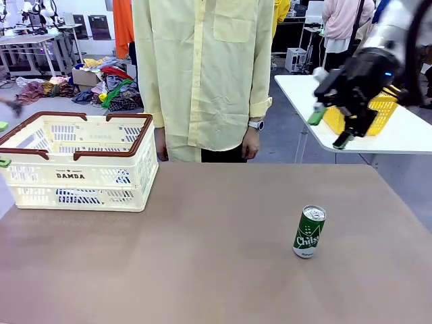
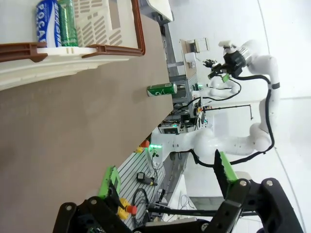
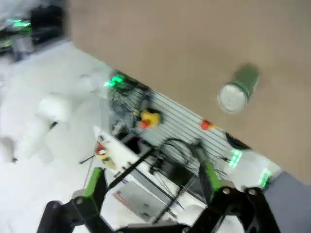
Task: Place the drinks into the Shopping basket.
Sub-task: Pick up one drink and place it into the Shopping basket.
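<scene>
We see one green can (image 1: 309, 232) upright on the brown counter (image 1: 202, 270), right of centre, well apart from the Shopping basket (image 1: 77, 177) at far left. Blue can (image 2: 47, 23) & another green one (image 2: 68, 23) lie inside it. Right gripper (image 1: 329, 130) hangs high, jaws apart, empty; left gripper (image 2: 165, 178) jaws apart too.

Bright, even light; right wrist view motion-blurred.
</scene>
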Tool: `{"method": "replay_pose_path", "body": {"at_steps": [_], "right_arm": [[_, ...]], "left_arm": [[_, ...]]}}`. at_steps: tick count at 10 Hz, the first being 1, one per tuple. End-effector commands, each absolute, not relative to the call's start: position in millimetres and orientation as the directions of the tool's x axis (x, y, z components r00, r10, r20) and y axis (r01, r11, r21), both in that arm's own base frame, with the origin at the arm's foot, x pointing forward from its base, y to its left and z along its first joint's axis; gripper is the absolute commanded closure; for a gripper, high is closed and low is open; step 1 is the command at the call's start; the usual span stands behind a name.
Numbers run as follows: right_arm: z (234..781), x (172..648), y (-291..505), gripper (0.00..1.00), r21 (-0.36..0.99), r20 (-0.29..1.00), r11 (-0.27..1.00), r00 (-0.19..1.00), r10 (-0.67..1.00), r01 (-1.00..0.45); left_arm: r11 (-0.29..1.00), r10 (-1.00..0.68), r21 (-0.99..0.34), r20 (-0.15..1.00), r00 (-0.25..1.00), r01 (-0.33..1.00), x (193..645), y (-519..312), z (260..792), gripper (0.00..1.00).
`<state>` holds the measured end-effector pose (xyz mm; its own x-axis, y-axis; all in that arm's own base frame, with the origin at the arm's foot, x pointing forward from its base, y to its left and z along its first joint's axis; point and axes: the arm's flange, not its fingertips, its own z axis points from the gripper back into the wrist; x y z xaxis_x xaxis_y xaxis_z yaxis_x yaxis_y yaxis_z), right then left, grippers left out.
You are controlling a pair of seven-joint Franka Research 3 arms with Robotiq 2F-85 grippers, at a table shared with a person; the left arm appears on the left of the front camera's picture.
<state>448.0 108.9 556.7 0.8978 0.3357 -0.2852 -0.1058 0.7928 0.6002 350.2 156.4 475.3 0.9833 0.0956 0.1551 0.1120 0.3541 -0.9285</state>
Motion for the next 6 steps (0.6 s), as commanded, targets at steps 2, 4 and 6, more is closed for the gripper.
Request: {"method": "replay_pose_path", "body": {"at_steps": [2,4,6], "right_arm": [[536.6,439.1,132.9,0.00,0.162,-0.322,0.962,0.910,0.260,-0.218],[508.0,408.3,132.1,0.00,0.134,-0.093,0.987,0.990,0.107,-0.094],[482.0,370.7,138.2,0.00,0.178,0.025,0.983,0.999,0.036,-0.040]], "left_arm": [[0.355,0.093,-0.929,0.143,0.985,0.102,347.0,157.0,477.9,0.00],[0.355,0.093,-0.929,0.143,0.985,0.102,347.0,157.0,477.9,0.00],[0.355,0.093,-0.929,0.143,0.985,0.102,347.0,157.0,477.9,0.00]]}}
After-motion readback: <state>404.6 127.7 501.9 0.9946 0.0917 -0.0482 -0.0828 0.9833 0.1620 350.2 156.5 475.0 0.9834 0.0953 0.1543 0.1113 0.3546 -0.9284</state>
